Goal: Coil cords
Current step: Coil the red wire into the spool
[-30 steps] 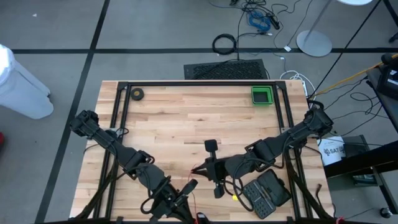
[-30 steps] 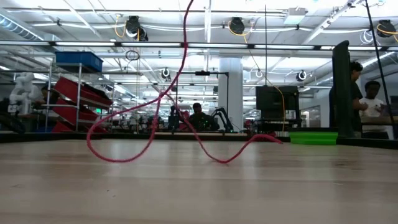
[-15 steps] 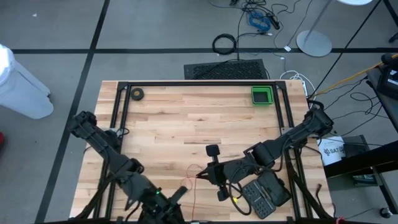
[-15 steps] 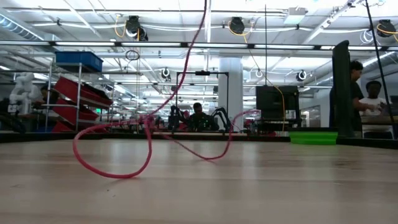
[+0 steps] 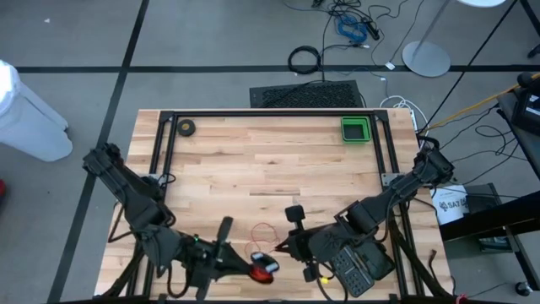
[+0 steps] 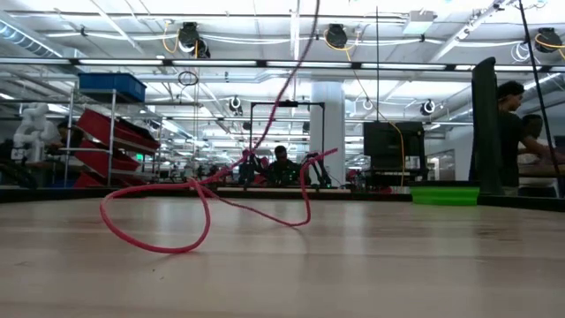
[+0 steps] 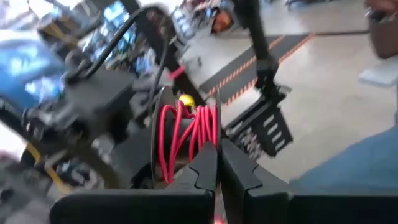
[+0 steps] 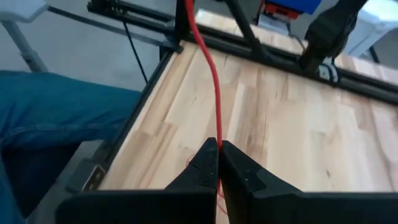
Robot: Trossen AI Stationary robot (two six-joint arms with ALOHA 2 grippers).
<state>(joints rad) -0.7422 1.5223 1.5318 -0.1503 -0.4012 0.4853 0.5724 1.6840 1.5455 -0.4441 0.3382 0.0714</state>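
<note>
The thin red cord (image 6: 159, 221) lies in loose loops on the wooden table (image 5: 270, 160) and rises out of the low view's top; its loop also shows in the high view (image 5: 266, 230). Its small black reel (image 5: 266, 268), wound with red turns (image 7: 186, 134), sits in my left gripper (image 5: 256, 267) near the table's near edge. My right gripper (image 5: 283, 248) is shut on a strand of the cord just to the right of the reel. My left gripper pinches the reel between its two fingers at the wound rim (image 7: 200, 144), with the red turns showing just past the fingertips. The reel stands on edge in the hold. It is held up clear of the table. My right gripper pinches one strand of the red cord (image 8: 216, 138) between its fingertips. The fingers lie along the strand. From the fingers the strand runs straight on over the table (image 8: 202, 43), drawn fairly taut.
A green bin (image 5: 355, 129) stands at the far right and a small black ring roll (image 5: 186, 127) at the far left. A black keypad-like device (image 5: 363, 263) lies at the near right. Black frame rails (image 5: 270, 113) border the table. A person's leg in jeans (image 8: 56, 118) is beside it.
My left gripper has swung about near the table's near edge, so the red-wound reel now shows from above. My right gripper has gone toward the near edge with its strand. The cord's loops have been drawn in and shifted on the table.
</note>
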